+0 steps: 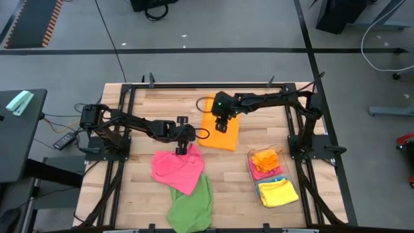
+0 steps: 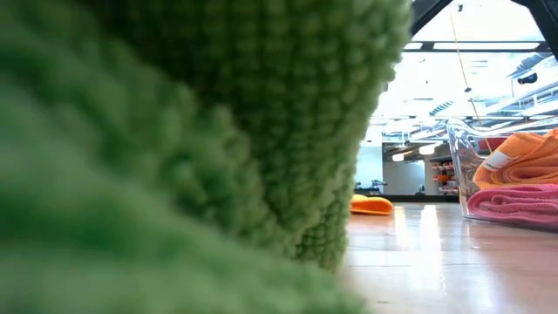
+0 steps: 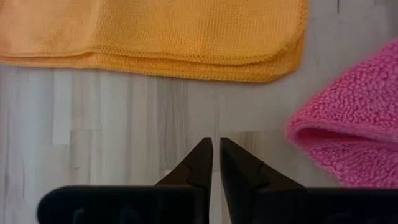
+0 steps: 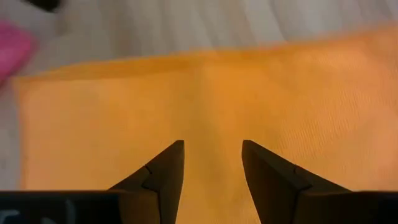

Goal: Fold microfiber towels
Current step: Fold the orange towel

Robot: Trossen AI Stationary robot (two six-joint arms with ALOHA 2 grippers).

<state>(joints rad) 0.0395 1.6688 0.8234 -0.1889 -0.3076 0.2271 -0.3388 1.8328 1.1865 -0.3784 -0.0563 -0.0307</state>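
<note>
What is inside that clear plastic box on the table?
The clear bin holds folded towels: an orange towel lying on a pink towel, and beside them a yellow towel with a blue edge showing. Anything beneath them is covered.

Lighting is bright and even overhead. In the low view a green towel (image 2: 174, 131) pressed against the lens is badly out of focus, ceiling lights behind are blown out, and glare streaks the table (image 2: 436, 253). The wrist views show soft focus on the orange towel (image 4: 249, 93). Shadows are faint.
</note>
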